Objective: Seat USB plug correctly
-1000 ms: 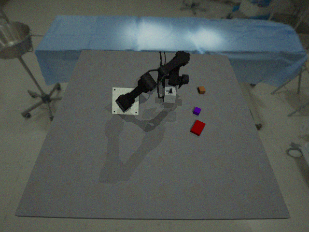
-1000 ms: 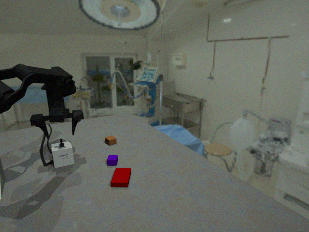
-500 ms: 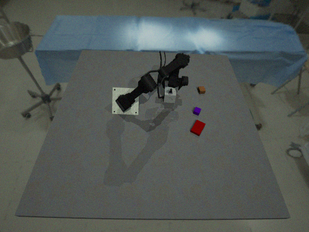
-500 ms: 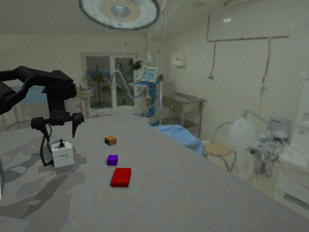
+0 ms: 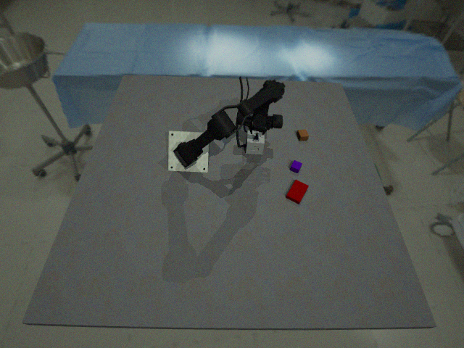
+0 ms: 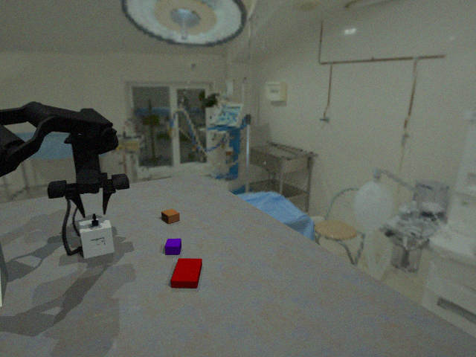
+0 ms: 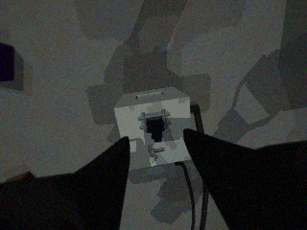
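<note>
The white power cube stands upright on the table. The small black USB plug stands up out of the socket in its top face; a metal rim shows around its base in the wrist view. Which way round the plug sits cannot be told. My gripper points down just above the cube, open about halfway. Its fingertips are on either side of the plug, with a gap on both sides. In the top view the arm hides the fingers.
A pale square base plate lies under the arm's base. Black cables run beside the cube. An orange block, a purple block and a red block lie off to the cube's side.
</note>
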`<action>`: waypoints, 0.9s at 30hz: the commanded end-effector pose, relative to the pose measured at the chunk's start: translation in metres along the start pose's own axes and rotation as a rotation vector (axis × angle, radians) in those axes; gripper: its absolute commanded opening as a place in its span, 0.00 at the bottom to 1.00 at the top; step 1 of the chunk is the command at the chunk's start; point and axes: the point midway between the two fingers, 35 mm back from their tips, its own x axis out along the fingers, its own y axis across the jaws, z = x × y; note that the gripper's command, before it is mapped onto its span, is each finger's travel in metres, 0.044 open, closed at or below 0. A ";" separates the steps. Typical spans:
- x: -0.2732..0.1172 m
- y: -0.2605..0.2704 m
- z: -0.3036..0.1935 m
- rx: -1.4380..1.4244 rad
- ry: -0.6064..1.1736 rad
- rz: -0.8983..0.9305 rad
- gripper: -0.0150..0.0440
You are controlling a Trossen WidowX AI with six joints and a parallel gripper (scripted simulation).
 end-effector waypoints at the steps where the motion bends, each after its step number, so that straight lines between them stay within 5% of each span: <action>1: 0.000 0.000 0.000 0.000 0.000 0.001 0.47; 5: 0.000 0.000 0.000 0.000 0.000 0.001 0.29; 8: 0.000 0.000 0.000 0.000 0.000 0.001 0.25; 27: -0.002 0.000 0.000 0.000 0.000 0.001 0.25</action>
